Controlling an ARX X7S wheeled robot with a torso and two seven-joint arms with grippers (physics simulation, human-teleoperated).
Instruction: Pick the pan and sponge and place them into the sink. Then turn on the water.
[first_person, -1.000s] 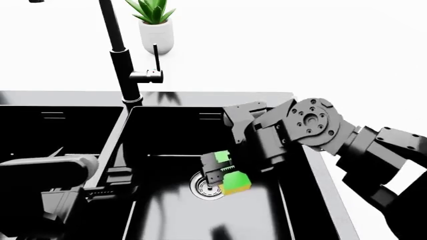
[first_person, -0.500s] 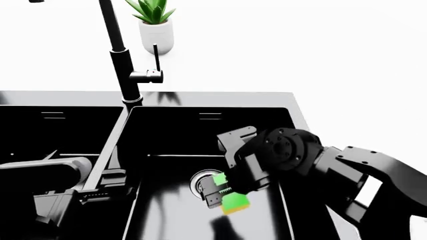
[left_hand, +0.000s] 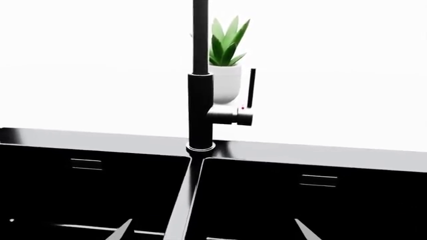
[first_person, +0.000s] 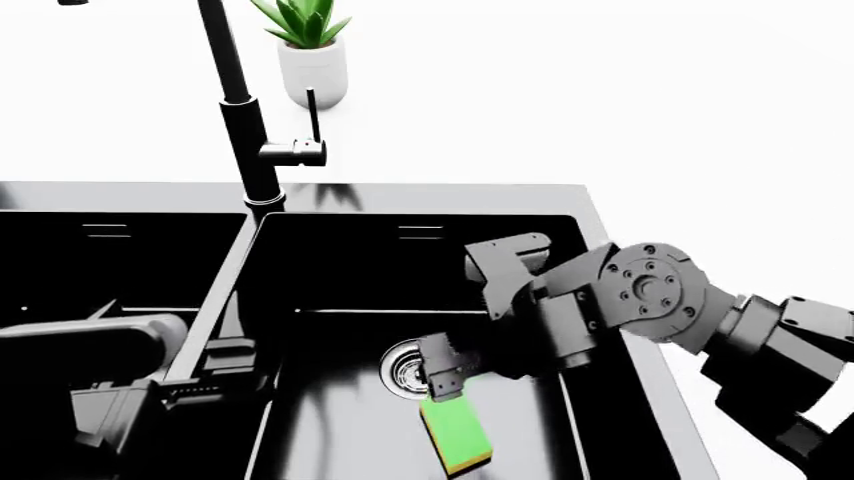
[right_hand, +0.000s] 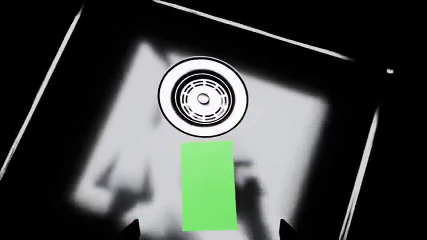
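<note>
The sponge (first_person: 455, 435) is lying flat on the floor of the right basin of the sink (first_person: 400, 188), green side up, just beside the drain (first_person: 404, 368) on the near side. In the right wrist view the sponge (right_hand: 209, 186) is sitting clear between the two fingertips at the frame edge, touching neither. The right gripper (first_person: 445, 372) is hovering just above it with its jaws spread and nothing in them.

Judgement: the sponge placement is looking complete. The pan is not showing in any view; I cannot tell whether it is in the sink. The left basin is reading as plain black.

The left arm (first_person: 94, 345) is sitting low over the left basin. Its claw is at the lower left of the head view, and only two pale tips are showing in the left wrist view, so I cannot tell how far it is open. That camera is facing the faucet (left_hand: 200, 100) and its side lever (left_hand: 251, 90).

No water is running. If the pan is already in, the next move is calling for a reach to the lever behind the divider.

Surroundings: a plain white counter (first_person: 641, 100) is surrounding the sink, and a potted plant (first_person: 310, 45) is standing behind the faucet.
</note>
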